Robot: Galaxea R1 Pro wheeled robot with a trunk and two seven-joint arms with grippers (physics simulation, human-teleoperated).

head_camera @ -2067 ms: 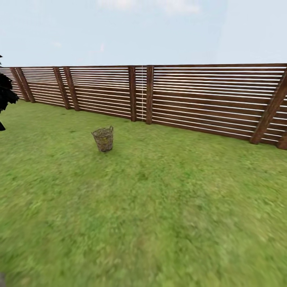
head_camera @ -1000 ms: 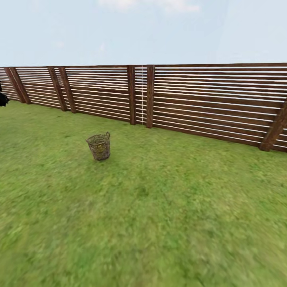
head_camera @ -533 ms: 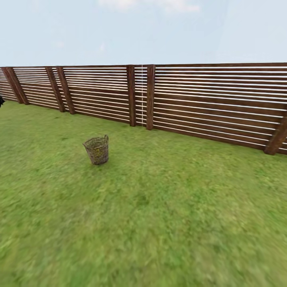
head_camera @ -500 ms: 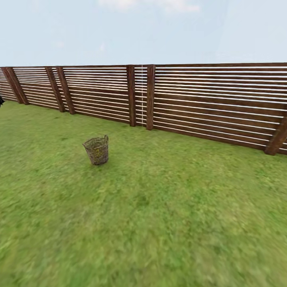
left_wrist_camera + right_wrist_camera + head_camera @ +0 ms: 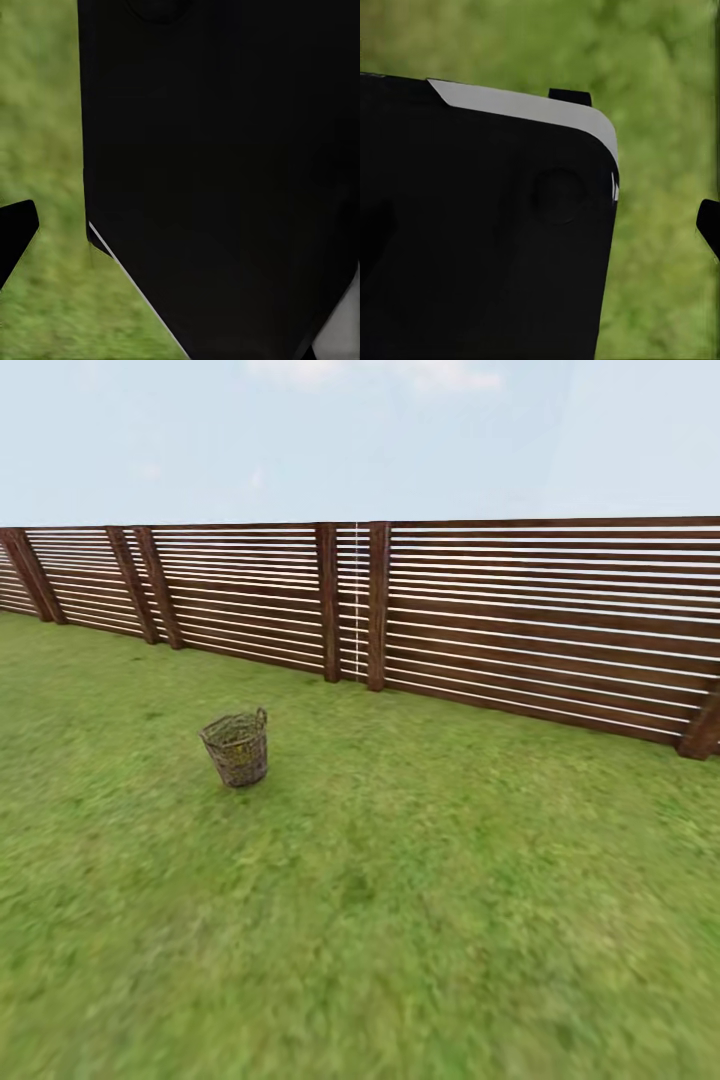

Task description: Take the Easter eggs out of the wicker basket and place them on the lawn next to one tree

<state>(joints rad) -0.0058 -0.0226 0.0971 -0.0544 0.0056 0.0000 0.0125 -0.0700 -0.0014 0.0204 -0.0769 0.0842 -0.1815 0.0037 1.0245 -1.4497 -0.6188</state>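
The wicker basket (image 5: 236, 748) stands upright on the lawn (image 5: 400, 900), left of centre in the head view and some way ahead of me. It is brown open weave with a small loop handle at its rim. Yellowish patches show through the weave, too small to make out as separate Easter eggs. The tree is out of view. In the left wrist view a dark fingertip (image 5: 15, 234) hangs over blurred grass beside my black body panel. The right wrist view has a dark fingertip (image 5: 709, 223) at its edge, also over grass.
A brown slatted wooden fence (image 5: 450, 610) runs across the back of the garden, behind the basket, with thick posts (image 5: 376, 605) near the middle. Open grass lies between me and the basket and spreads to both sides.
The head view has shifted as I roll forward. The basket now appears lower, nearer and a little further left. The dark foliage at the left edge has slid out of the picture.
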